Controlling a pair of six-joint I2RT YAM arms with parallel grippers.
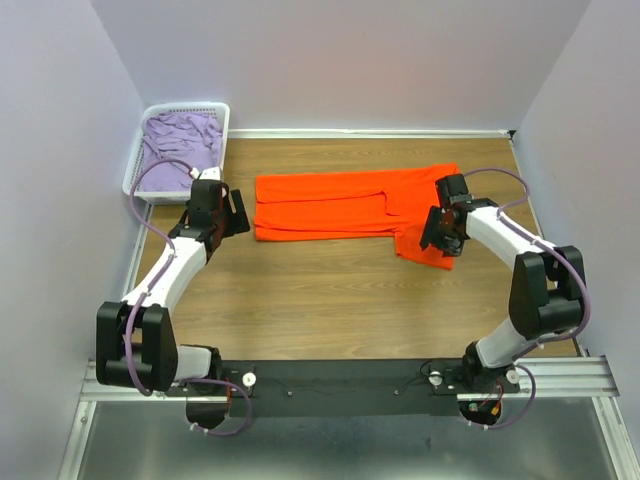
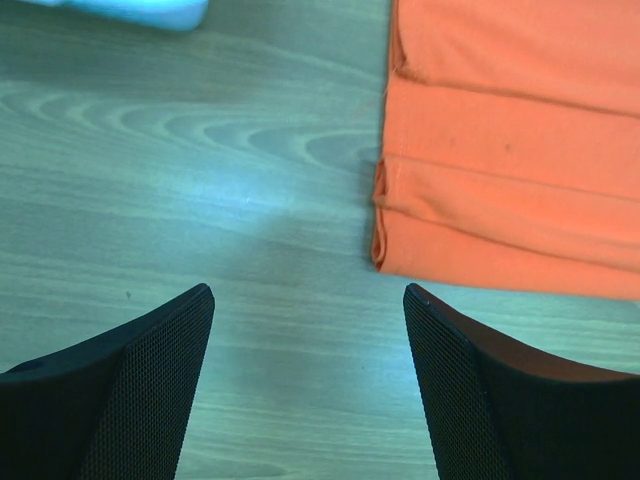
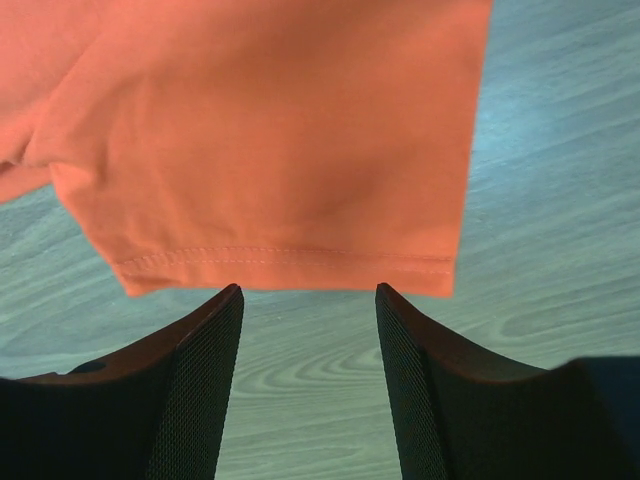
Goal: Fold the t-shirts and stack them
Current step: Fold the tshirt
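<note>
The orange t-shirt (image 1: 340,205) lies flat on the wooden table, folded lengthwise into a long band, with one sleeve (image 1: 428,252) sticking out toward the near right. My left gripper (image 1: 238,213) stands open just off the shirt's left end (image 2: 500,150), with only bare wood between its fingers (image 2: 308,290). Open too is my right gripper (image 1: 438,238), which sits just short of the sleeve's stitched hem (image 3: 280,258) and holds nothing (image 3: 308,288). The lilac t-shirt (image 1: 182,140) lies crumpled in the basket.
The white lattice basket (image 1: 186,106) stands at the table's far left corner, close behind my left arm. Walls close in the table at the back and on both sides. Bare wood (image 1: 320,290) stretches between the shirt and the arm bases.
</note>
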